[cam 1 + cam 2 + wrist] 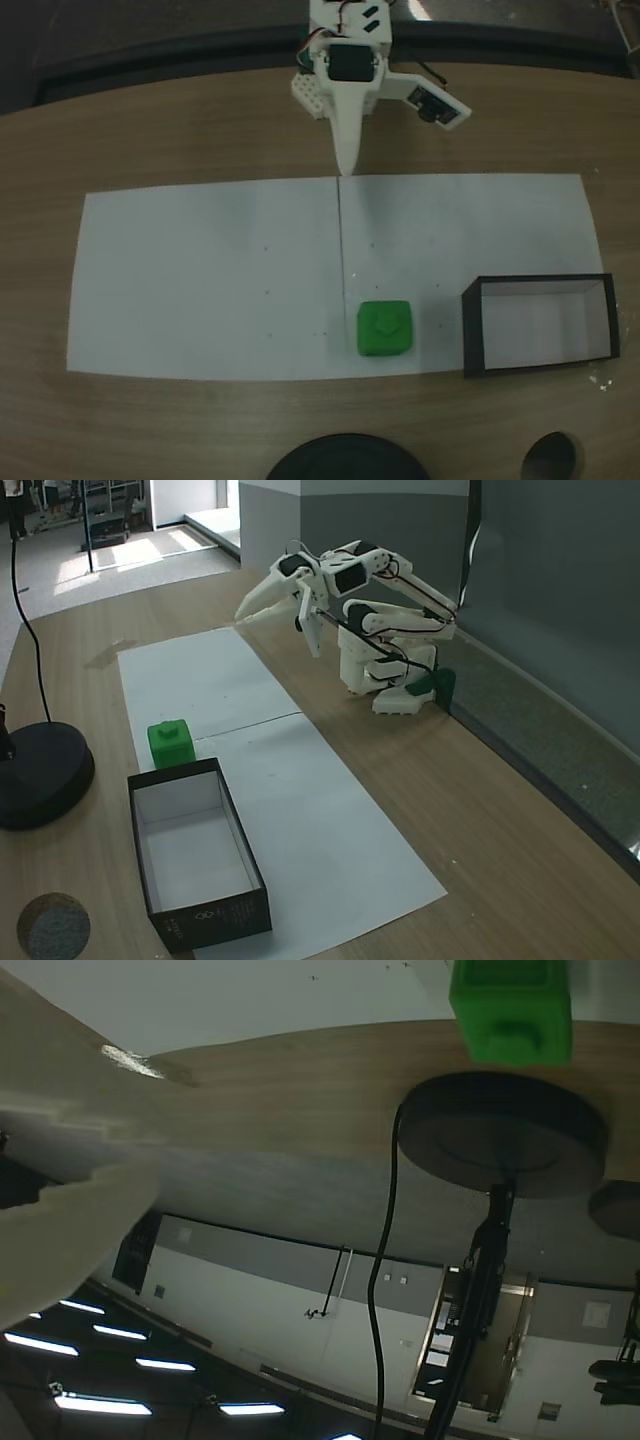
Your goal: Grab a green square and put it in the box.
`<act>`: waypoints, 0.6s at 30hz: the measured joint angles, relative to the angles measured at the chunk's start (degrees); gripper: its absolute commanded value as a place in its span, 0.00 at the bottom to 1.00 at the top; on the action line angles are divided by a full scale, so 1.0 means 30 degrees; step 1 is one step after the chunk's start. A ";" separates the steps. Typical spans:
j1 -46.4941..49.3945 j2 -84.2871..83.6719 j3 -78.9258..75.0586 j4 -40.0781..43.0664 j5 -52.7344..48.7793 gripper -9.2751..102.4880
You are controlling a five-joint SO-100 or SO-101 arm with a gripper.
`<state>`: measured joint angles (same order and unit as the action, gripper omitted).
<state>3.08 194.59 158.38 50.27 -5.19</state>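
In a fixed view we see white paper (210,280) at left, then the gripper (348,160) raised at the top, shut and holding nothing. The green square (384,328) sits on the paper, just left of the box (540,285), not touching it.

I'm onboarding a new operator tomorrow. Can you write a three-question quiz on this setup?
1. True or false: the green square already lies inside the box.
2. What does the green square rest on: A) bare wood, B) white paper, C) the black round base?
3. Fill in: the gripper hangs in the air, holding ____.

Key: 1 false, it sits beside the box; 2 B; 3 nothing.
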 measured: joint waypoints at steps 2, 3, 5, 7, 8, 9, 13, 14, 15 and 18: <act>-0.0586 -0.1846 -0.1113 -0.0146 0.0059 0.08; -0.1025 -0.3047 -0.1670 -0.0176 0.0059 0.08; -0.2109 -0.6152 -0.3105 -0.0176 0.0059 0.08; -0.2520 -0.9521 -0.4980 0.0029 0.0029 0.10; -0.2607 -1.1396 -0.6211 0.0439 0.0029 0.13; -0.2725 -1.3359 -0.7529 0.0996 0.0029 0.17; -0.2666 -2.1445 -1.3271 0.3779 0.0029 0.31; -0.2695 -2.3467 -1.4707 0.4482 0.0029 0.34; -0.2695 -2.5166 -1.5937 0.5068 0.0029 0.35; -0.2344 -2.9707 -1.9424 0.5947 0.0029 0.35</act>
<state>-3.96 105.47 100.11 68.12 -5.10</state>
